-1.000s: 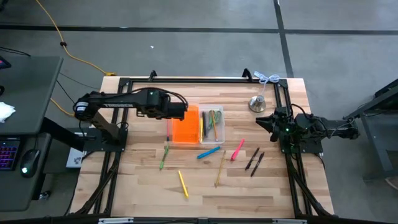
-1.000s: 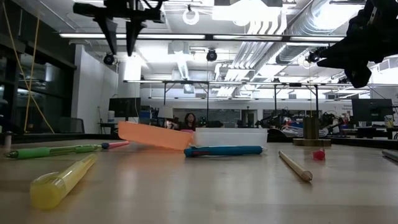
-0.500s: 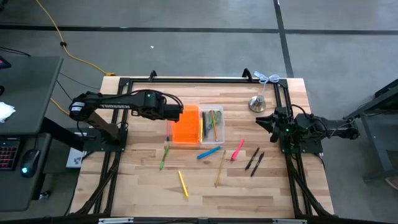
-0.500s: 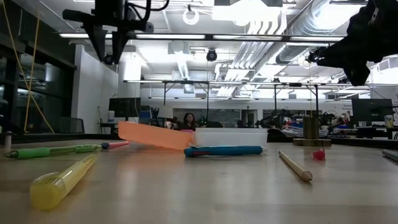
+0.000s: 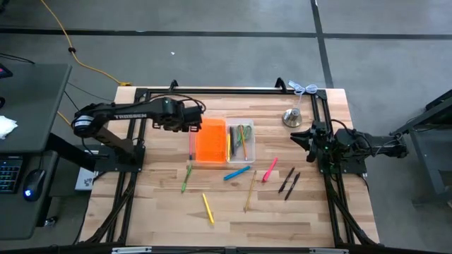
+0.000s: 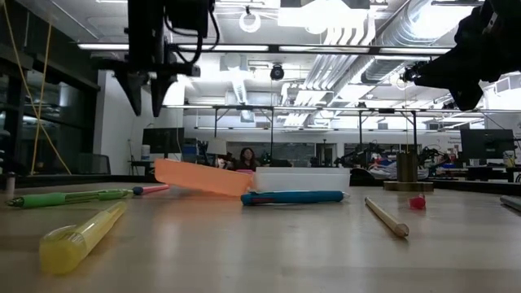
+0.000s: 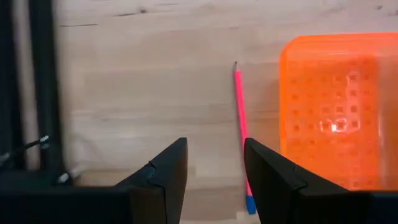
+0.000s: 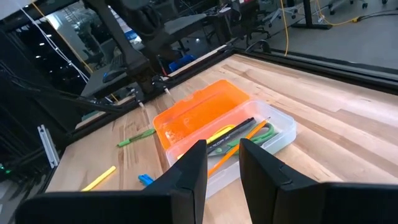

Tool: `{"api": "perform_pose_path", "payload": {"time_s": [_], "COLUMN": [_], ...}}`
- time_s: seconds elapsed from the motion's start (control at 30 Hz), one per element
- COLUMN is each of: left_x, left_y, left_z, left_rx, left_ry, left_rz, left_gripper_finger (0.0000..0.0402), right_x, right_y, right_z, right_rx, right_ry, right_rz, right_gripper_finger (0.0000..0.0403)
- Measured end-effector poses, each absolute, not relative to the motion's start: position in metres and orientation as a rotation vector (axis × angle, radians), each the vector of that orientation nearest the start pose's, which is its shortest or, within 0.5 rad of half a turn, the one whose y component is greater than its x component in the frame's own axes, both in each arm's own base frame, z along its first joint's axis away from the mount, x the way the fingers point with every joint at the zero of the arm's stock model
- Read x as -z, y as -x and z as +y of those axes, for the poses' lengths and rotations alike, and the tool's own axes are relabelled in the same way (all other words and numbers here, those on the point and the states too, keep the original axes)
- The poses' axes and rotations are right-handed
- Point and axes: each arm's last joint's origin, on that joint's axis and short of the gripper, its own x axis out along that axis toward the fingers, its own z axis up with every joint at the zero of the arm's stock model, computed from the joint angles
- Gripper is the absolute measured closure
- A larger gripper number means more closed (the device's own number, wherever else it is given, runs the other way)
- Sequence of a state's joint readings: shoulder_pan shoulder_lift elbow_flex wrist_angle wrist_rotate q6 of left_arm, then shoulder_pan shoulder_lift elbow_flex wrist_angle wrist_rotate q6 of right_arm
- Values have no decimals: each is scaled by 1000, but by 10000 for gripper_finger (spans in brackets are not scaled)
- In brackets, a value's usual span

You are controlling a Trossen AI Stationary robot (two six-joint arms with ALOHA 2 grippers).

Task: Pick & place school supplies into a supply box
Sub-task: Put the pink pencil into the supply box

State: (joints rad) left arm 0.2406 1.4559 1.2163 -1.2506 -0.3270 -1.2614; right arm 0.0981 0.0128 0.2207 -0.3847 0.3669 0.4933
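Note:
The supply box lies open mid-table: its orange half (image 5: 210,143) and its clear tray (image 5: 241,141), which holds several pens and green scissors. A pink pencil with a blue end (image 7: 240,124) lies on the wood along the orange half's left side. My left gripper (image 7: 214,146) hangs open above the table just left of that pencil, pointing steeply down and touching nothing; the low view shows the left gripper (image 6: 143,104) well above the wood. My right gripper (image 8: 222,146) waits open and level at the table's right edge. Loose supplies lie flat nearer the front.
Flat on the wood are a green pen (image 5: 186,178), yellow marker (image 5: 207,208), blue marker (image 5: 236,173), tan pencil (image 5: 250,191), pink marker (image 5: 270,170) and two black pens (image 5: 288,182). A silver bell (image 5: 292,117) stands at the far right. Black frame rails (image 5: 141,113) border the table.
My left gripper has come down and moved toward the table's left edge, from over the orange half's left side to the bare wood beside it. It stays open. The supplies, the box and my right arm have kept still.

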Motion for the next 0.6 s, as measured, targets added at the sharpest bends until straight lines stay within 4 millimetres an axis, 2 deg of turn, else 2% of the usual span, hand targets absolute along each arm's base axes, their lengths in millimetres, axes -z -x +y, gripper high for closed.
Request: {"api": "perform_pose_path", "payload": {"time_s": [0.3, 0.6], "left_x": [-233, -199], "left_y": [-237, -234], "left_z": [94, 103], "left_rx": [-1236, -1124], "left_ry": [974, 1048], "left_rz": [993, 956], "left_gripper_finger": [215, 215], "right_x": [-199, -200], "right_y": [-77, -77], "right_z": [-3, -4], "right_rx": [305, 331], "right_ry": [-447, -443], "right_rz": [103, 96], "right_gripper_finger": [332, 331]}}
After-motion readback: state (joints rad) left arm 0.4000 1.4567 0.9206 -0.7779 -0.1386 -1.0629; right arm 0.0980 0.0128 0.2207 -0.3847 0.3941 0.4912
